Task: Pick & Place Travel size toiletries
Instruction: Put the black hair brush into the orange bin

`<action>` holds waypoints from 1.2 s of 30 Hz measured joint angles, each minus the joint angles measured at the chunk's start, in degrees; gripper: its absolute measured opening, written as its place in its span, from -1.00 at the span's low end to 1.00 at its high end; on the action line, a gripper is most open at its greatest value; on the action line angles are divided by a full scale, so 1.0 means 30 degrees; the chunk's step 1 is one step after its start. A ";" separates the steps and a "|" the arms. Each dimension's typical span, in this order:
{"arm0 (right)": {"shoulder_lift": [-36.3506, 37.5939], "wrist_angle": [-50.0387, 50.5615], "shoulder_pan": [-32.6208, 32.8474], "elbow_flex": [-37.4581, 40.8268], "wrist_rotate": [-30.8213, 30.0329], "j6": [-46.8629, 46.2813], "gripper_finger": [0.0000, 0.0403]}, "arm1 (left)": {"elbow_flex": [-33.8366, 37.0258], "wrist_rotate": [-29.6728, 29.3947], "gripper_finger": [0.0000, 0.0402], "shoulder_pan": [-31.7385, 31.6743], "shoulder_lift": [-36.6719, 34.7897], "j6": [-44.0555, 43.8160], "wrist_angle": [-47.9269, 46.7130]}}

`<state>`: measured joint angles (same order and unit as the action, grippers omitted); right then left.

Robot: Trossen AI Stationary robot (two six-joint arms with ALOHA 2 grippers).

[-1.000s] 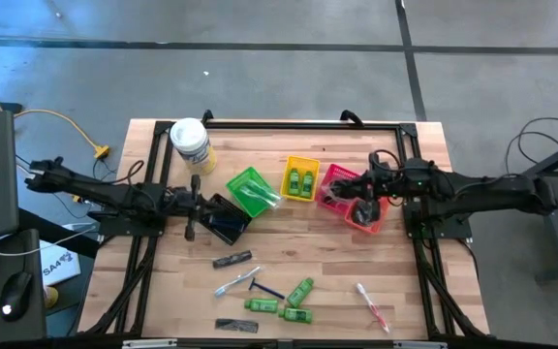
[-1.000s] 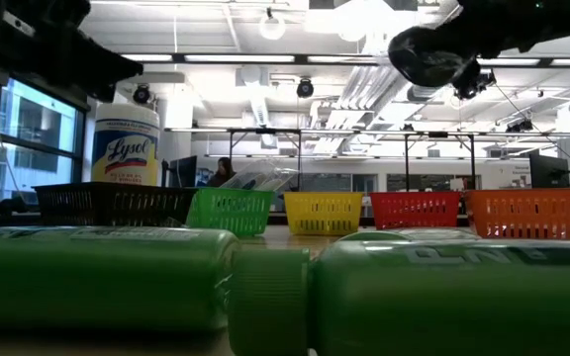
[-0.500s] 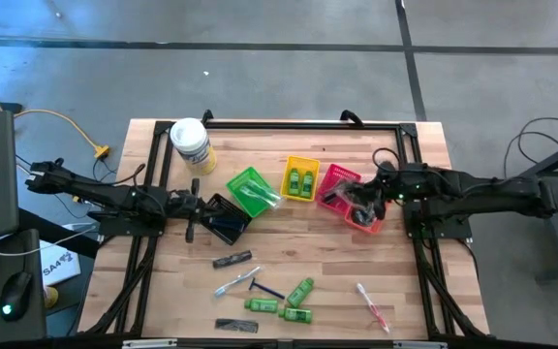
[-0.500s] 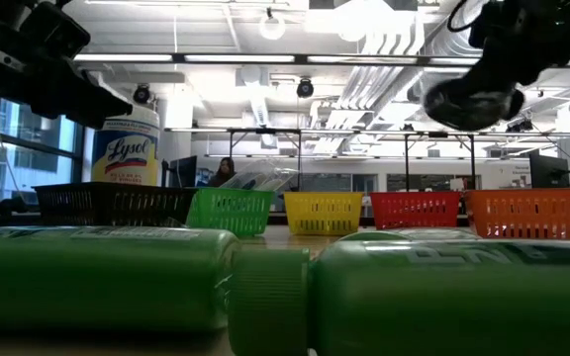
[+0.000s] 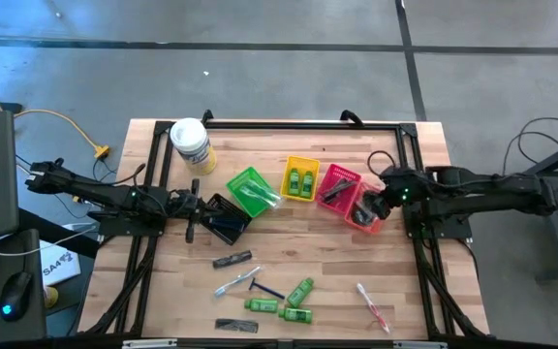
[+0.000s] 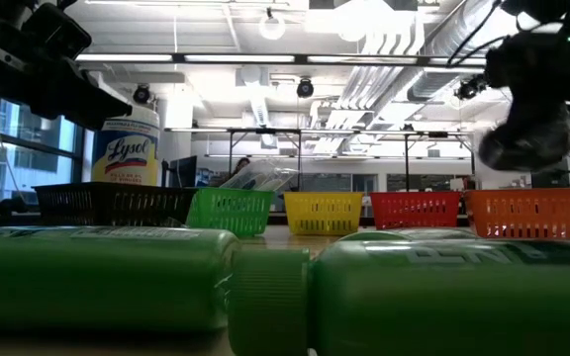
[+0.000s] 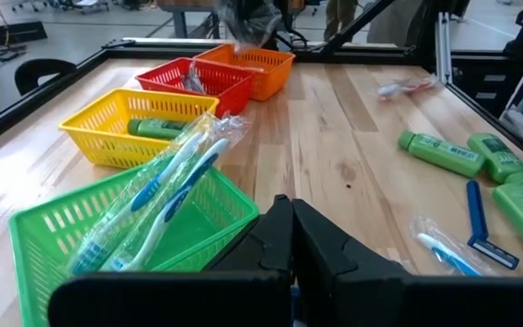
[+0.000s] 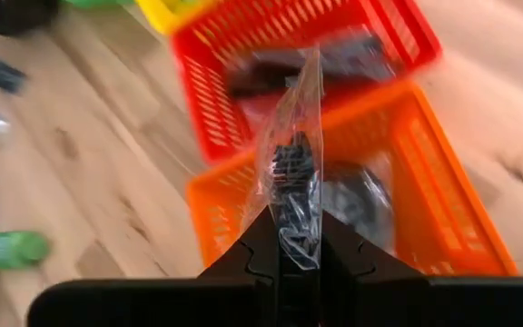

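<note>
My right gripper (image 8: pixel 296 243) is shut on a dark mesh bundle in a clear wrapper (image 8: pixel 295 173) and hangs over the orange basket (image 8: pixel 443 195), beside the red basket (image 5: pixel 338 182). In the low view the bundle (image 6: pixel 524 136) hangs above the orange basket (image 6: pixel 532 213). My left gripper (image 7: pixel 289 238) is shut on nothing, beside the black basket (image 5: pixel 225 219) and near the green basket (image 7: pixel 166 213), where wrapped toothbrushes (image 7: pixel 166 182) lean on the rim. Green bottles (image 5: pixel 296 314), a razor (image 5: pixel 264 288), toothbrushes (image 5: pixel 371 304) and a black comb (image 5: pixel 236 325) lie on the near half of the table. My right gripper pinches the bundle's clear wrapper (image 8: pixel 298 222) between its two fingers, which slant down from the table's right side. The wrapped mesh sticks out past the fingertips. It is lifted clear and hangs above the orange basket, touching nothing else that I can see.
A white-lidded tub (image 5: pixel 191 142) stands at the far left corner. The yellow basket (image 5: pixel 301 178) holds two green bottles. A dark flat item (image 5: pixel 232 259) lies mid-table. Bare wood shows between the baskets and the near items.
My right gripper has carried the wrapped bundle down and toward the table's right edge, from above the red basket to low over the orange basket. It has stayed shut on the bundle.
</note>
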<state>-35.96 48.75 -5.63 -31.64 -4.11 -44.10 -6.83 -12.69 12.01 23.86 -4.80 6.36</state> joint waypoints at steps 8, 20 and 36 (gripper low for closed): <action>-0.2344 0.0232 0.0000 0.0000 -0.0019 -0.0734 -0.86 | 0.0000 0.0022 -1.00 0.0000 0.0001 0.0000 -0.0027; -0.6381 -0.0758 0.0000 0.0000 0.0334 -0.0776 -0.81 | 0.0000 0.0204 -1.00 0.0000 0.0007 -0.0075 -0.0034; -0.7324 -0.2638 0.0000 0.0007 0.0871 0.0773 -0.37 | 0.0000 0.0614 -1.00 0.0000 0.0007 0.0087 -0.0214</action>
<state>-57.93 40.84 -5.63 -31.62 -1.50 -41.78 -6.83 -10.85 12.01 23.88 -4.54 5.72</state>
